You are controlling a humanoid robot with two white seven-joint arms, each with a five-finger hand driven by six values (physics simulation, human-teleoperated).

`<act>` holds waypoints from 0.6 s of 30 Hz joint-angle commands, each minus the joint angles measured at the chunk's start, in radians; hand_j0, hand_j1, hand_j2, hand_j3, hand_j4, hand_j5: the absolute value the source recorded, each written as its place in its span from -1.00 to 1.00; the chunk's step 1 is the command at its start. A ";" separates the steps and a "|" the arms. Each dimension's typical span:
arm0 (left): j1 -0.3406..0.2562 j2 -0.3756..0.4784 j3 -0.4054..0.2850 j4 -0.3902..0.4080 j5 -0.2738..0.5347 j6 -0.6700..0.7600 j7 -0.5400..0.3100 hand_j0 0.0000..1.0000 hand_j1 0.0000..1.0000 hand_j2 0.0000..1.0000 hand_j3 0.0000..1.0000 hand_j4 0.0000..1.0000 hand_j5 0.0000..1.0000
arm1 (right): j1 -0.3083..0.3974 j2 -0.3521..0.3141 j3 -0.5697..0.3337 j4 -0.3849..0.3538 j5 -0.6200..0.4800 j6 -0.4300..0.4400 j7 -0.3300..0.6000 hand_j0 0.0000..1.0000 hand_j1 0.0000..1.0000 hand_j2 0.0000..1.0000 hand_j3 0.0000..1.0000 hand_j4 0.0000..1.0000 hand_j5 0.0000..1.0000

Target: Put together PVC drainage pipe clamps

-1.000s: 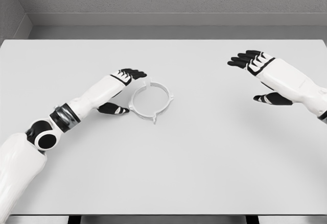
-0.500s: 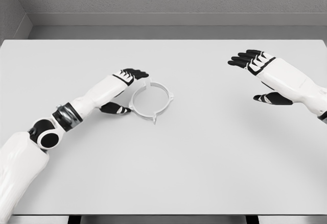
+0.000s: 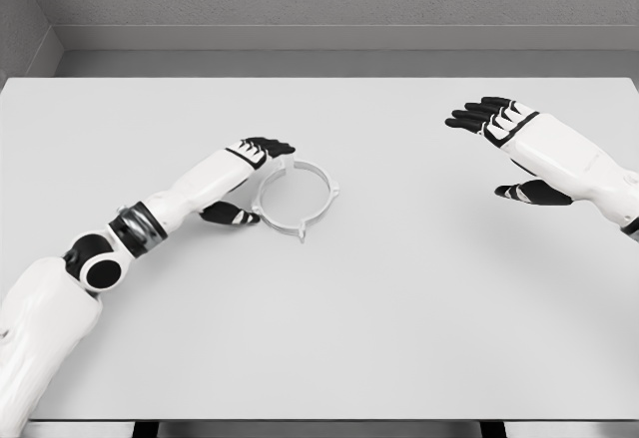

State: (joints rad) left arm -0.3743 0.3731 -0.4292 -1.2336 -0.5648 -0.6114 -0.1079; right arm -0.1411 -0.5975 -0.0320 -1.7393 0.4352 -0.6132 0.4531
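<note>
Head view: thin white clamp ring

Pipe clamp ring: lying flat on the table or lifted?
Lying flat. The pipe clamp ring rests on the table; the left hand, fingers spread, flanks it without gripping.

The scene is bright and evenly lit, with soft light that seems to come from above. The white counter shows no glare and no hot spots; its surface looks flat and almost without texture. Shadows are very weak: only a faint grey shade lies under the left hand and under the right hand. The thin clamp ring is pale and has low contrast against the counter. The picture is a little soft, with some blur at fine edges. The far counter edge stays straight, without visible distortion.
</note>
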 commanded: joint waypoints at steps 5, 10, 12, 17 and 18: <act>-0.005 -0.008 -0.002 0.022 0.006 0.000 0.001 1.00 1.00 1.00 1.00 1.00 1.00 | 0.000 -0.001 0.000 -0.002 -0.007 0.002 -0.001 1.00 1.00 1.00 1.00 1.00 1.00; -0.009 -0.022 -0.002 0.025 0.006 0.000 0.001 1.00 1.00 1.00 1.00 1.00 1.00 | 0.000 -0.001 0.001 -0.002 -0.007 0.002 -0.001 1.00 1.00 1.00 1.00 1.00 1.00; -0.009 -0.033 -0.003 0.029 0.006 0.000 0.001 1.00 1.00 1.00 1.00 1.00 1.00 | 0.000 0.001 0.001 -0.003 -0.007 0.002 -0.001 1.00 1.00 1.00 1.00 1.00 1.00; -0.012 -0.036 -0.008 0.031 0.006 0.000 0.001 1.00 1.00 1.00 1.00 1.00 1.00 | 0.000 0.001 0.001 -0.003 -0.009 0.002 -0.001 1.00 1.00 1.00 1.00 1.00 1.00; -0.012 -0.036 -0.008 0.033 0.006 0.000 0.001 1.00 1.00 1.00 1.00 1.00 1.00 | 0.000 0.001 0.001 -0.003 -0.007 0.002 -0.001 1.00 1.00 1.00 1.00 1.00 1.00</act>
State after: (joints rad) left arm -0.3881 0.3391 -0.4366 -1.2021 -0.5653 -0.6110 -0.1065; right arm -0.1411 -0.5967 -0.0305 -1.7421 0.4346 -0.6132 0.4531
